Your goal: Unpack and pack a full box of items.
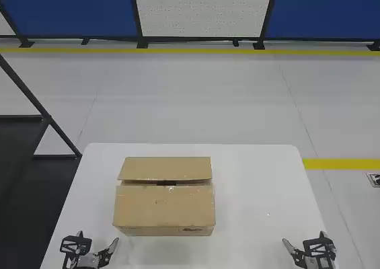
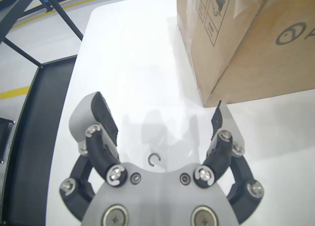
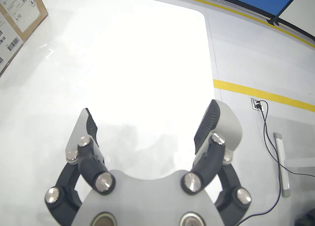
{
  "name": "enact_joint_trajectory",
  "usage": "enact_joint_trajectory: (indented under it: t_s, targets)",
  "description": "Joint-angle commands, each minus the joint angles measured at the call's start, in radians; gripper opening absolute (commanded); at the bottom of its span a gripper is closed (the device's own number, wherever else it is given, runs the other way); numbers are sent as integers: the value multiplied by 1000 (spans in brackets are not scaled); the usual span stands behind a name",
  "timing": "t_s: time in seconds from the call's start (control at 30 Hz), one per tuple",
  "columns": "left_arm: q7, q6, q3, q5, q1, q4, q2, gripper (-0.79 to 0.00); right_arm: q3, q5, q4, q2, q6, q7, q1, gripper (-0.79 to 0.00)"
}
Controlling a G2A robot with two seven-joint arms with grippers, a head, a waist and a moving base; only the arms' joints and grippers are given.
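Black-padded left claw [image 2: 158, 103] hangs low over the white worktop [image 1: 257, 202] near its front-left corner. Jaws spread wide, nothing between them. One fingertip lies close to the near lower corner of the cardboard box [image 1: 165, 205]; the top view suggests a small gap, no contact.

Box stands left of centre on the worktop, upright, flaps folded down, with a thin dark slit along the top seam. Printed handling symbols face the left claw and shipping labels face the right. Contents hidden, so fullness cannot be confirmed. Likely set mid-worktop so both arms can reach the flaps, with bare surface either side for laying items out.

Right claw [image 3: 150, 111] sits over bare worktop near the front-right corner, well apart from the box, equally wide open and empty. Both look parked and ready; unpacking not yet begun.
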Motion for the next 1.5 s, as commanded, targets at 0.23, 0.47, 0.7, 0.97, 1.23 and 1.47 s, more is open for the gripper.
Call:
enact_joint_trajectory:
  t_s: [0.23,0.47,0.7,0.97,1.23,1.47]
  targets:
    - [10,6,-1,-7,-3,1,-2,0,-5,3,-17,0,-22,-6,4,0]
    - [111,-62,-89,-116,43,-39,-2,0,-10,114,-113,3,-195,90,41,0]
    - [191,-250,-212,-245,78,-64,6,0,-29,403,-158,5,-356,304,160,0]
    - [212,-413,-275,-319,120,-95,12,0,-48,735,-148,8,-364,557,279,0]
    - [212,-413,-275,-319,120,-95,12,0,-48,735,-148,8,-364,557,279,0]
    - [91,-443,-291,-496,67,-102,14,0,-112,916,-87,-2,-382,519,329,0]
